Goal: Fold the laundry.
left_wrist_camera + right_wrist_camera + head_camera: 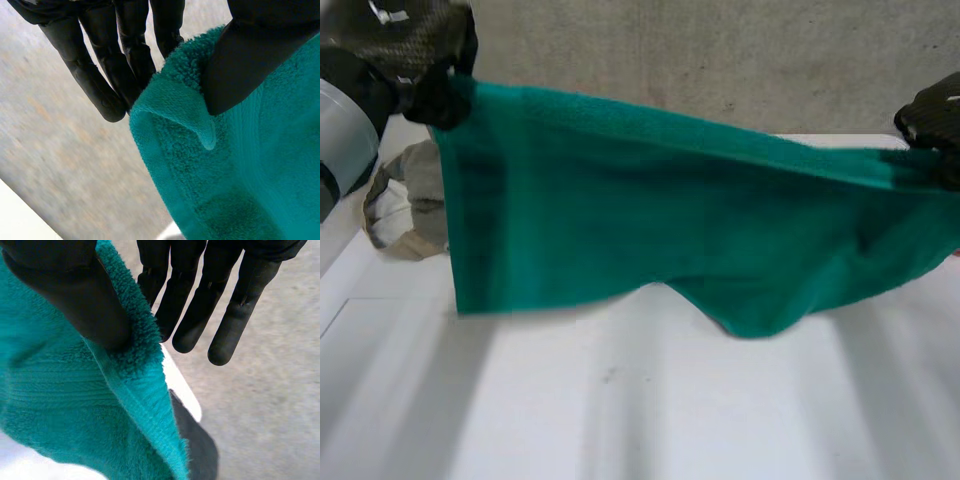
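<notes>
**Green towel (650,220) held spread, fold not yet begun**

It hangs above the white table (650,410). The left hand (430,60) pinches one top corner between thumb and straight fingers, and the right hand (932,118) pinches the other likewise. The next move probably calls for laying it flat, corners level. A crumpled grey cloth (405,205) lies behind.

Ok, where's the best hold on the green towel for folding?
Probably its top corners, coming from the outer ends: the left hand and right hand each pinch one between thumb and fingers, so the green towel hangs spread flat above the white table.
</notes>
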You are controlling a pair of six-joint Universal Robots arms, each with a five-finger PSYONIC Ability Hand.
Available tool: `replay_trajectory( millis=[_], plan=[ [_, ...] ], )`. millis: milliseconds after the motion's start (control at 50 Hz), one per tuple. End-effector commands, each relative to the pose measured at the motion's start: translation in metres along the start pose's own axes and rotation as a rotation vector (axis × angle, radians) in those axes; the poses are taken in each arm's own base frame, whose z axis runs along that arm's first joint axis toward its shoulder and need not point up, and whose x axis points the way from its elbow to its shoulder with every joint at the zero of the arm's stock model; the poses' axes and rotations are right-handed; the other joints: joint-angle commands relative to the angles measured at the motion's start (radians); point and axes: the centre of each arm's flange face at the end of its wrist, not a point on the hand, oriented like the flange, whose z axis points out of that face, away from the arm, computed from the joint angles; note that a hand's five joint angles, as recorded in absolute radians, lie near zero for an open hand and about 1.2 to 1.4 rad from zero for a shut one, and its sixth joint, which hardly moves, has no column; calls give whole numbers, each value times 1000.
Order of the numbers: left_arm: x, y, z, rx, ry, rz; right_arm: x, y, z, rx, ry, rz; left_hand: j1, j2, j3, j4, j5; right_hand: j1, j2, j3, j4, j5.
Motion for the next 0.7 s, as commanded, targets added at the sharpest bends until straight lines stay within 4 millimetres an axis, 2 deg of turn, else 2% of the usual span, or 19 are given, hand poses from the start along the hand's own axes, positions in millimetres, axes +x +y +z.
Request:
replay_trajectory(
  millis=[20,80,100,160,180,200,240,260,280,320,340,400,480,560,580,640,660,700],
  plan=[
    [18,69,49,-195,58,-4,-28,22,37,-63,-143,-19,237,201,211,205,237,255,215,206,198,235],
    [25,87,81,-185,56,-2,-36,29,65,-52,-123,-42,237,201,211,205,237,255,215,206,198,235],
    [24,89,100,-135,40,6,-35,24,80,-15,-68,-51,237,201,211,205,237,255,215,206,198,235],
    [16,79,131,-14,-15,8,-24,13,104,71,69,-44,237,201,211,205,237,255,215,206,198,235],
    [5,67,148,81,-68,-1,-10,1,118,154,187,-23,237,201,211,205,237,255,215,206,198,235],
    [-1,58,154,129,-95,-11,-2,-6,123,202,248,-6,237,201,211,205,237,255,215,206,198,235],
    [-15,34,161,241,-156,-49,13,-23,128,306,360,41,237,201,211,205,237,255,215,206,198,235],
    [-28,10,163,349,-214,-111,26,-34,130,405,446,96,237,201,211,205,237,255,215,206,198,235],
    [-36,-1,162,399,-242,-145,32,-41,128,460,481,124,237,201,211,205,237,255,215,206,198,235],
    [-47,-22,157,486,-288,-210,43,-53,122,561,532,179,237,201,211,205,237,255,215,206,198,235],
    [-55,-34,152,547,-315,-264,50,-62,113,636,556,218,237,201,211,205,237,255,215,206,198,235],
    [-54,-41,147,583,-317,-310,54,-68,97,664,540,244,237,201,211,205,237,255,215,206,198,235],
    [-39,-22,145,514,-269,-273,38,-60,88,614,433,242,237,201,211,205,237,255,215,206,198,235],
    [-23,15,143,391,-218,-225,12,-33,88,481,293,242,237,201,211,205,237,255,215,206,198,235],
    [-16,35,142,329,-200,-218,1,-20,89,422,236,246,237,201,211,205,237,255,215,206,198,235],
    [-2,68,139,232,-168,-209,-17,2,91,335,155,256,237,201,211,205,237,255,215,206,198,235],
    [8,90,135,164,-145,-209,-30,17,93,281,102,262,237,201,211,205,237,255,215,206,198,235],
    [19,112,132,100,-121,-205,-44,33,97,235,48,268,237,201,211,205,237,255,215,206,198,235]
  ],
)
